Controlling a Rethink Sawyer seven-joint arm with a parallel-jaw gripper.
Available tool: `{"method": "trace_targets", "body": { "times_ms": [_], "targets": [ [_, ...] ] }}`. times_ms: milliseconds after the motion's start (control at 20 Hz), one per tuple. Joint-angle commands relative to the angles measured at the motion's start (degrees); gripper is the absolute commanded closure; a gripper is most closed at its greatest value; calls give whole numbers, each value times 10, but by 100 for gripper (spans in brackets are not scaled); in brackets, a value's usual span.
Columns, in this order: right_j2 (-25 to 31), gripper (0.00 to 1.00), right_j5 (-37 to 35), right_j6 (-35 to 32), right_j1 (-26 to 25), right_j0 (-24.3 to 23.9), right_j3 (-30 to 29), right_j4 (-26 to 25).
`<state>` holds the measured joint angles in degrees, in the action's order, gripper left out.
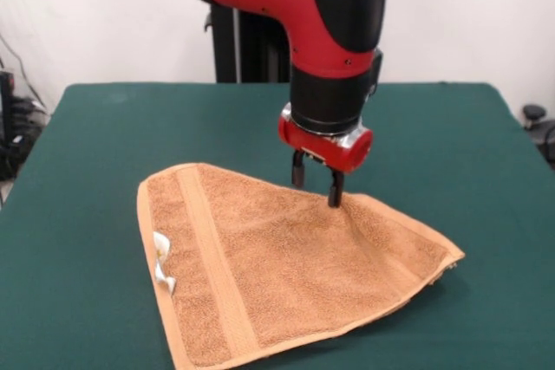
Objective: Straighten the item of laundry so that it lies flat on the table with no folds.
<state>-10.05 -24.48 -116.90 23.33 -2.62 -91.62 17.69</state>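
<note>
One towel (286,270) is all you have to deal with, and it sits toward the near side of the desk (95,127), roughly at its middle. Start at the left: you see a straight hemmed edge running down toward the near edge, a woven border band just inside it, and a small white tag (163,272) curling off the hem. The pile is looped terry, orange-tan, soft and limp. Judge it light and floppy, so it will drape and drag rather than slide as one stiff sheet, and the dark green felt-like top will likely grip it a little.

Move toward the middle and the cloth looks triangular rather than rectangular, which suggests a large diagonal fold lying over itself. The surface there is fairly smooth, with faint creases fanning out from the far edge.

At that far edge the claw (316,190) stands with its two dark fingertips (335,198) set slightly apart, the tips down at the cloth; you cannot tell whether any fabric is pinched between them.

On the right, the towel narrows to a point where doubled layers show along the near rim. That hemmed corner is probably your best hold: pinch the top layer only, at the thick hem, and peel it open.
</note>
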Motion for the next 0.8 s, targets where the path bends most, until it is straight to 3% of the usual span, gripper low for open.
{"method": "trace_targets", "body": {
  "times_ms": [50,800],
  "targets": [
    [53,0,44,-147,-24,19,-60,40],
    [71,0,132,-146,-90,21,-28,63]
  ]
}}
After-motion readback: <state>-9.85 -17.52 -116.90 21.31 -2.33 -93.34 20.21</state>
